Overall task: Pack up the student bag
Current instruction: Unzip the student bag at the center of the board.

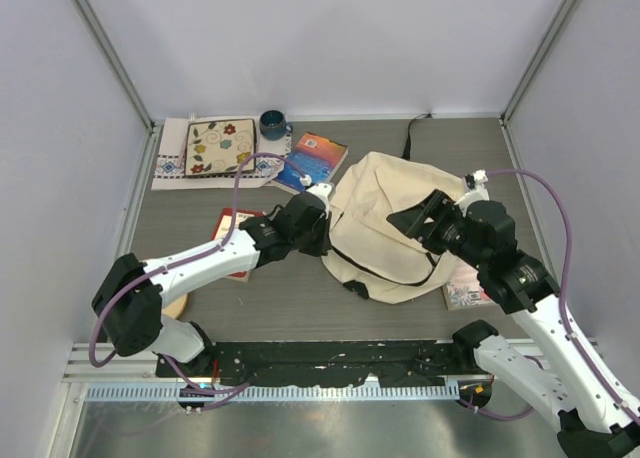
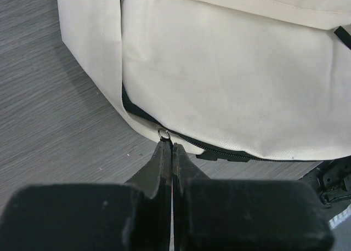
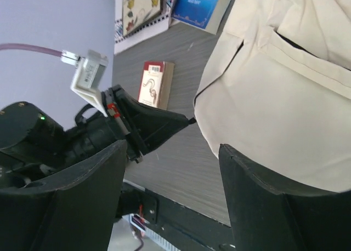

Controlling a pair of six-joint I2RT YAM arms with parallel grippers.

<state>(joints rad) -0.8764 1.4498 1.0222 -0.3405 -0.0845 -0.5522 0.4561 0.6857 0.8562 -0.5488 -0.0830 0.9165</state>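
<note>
Spreading across the grey wood-grain table (image 1: 300, 298), the student bag (image 1: 385, 213) lies flat right of centre, cream fabric up, its black zipper line running along the near left edge. The left gripper (image 1: 320, 236) sits at that edge with its fingers pressed together and their tips at the zipper; I cannot tell whether the pull is caught between them. The right gripper (image 1: 415, 223) hangs over the bag's right half, fingers spread wide with nothing between them. At the far left corner a patterned cloth (image 1: 170, 168) carries a floral board (image 1: 220, 146). A blue book (image 1: 315, 158) lies just behind the bag's left side, a red book (image 1: 232, 228) lies partly under the left arm, and another book (image 1: 465, 293) peeks out at the bag's near right corner. A dark blue mug (image 1: 272, 125) stands beside the board. A small metal ring (image 2: 163, 133) on the zipper touches the left fingertips.
</note>
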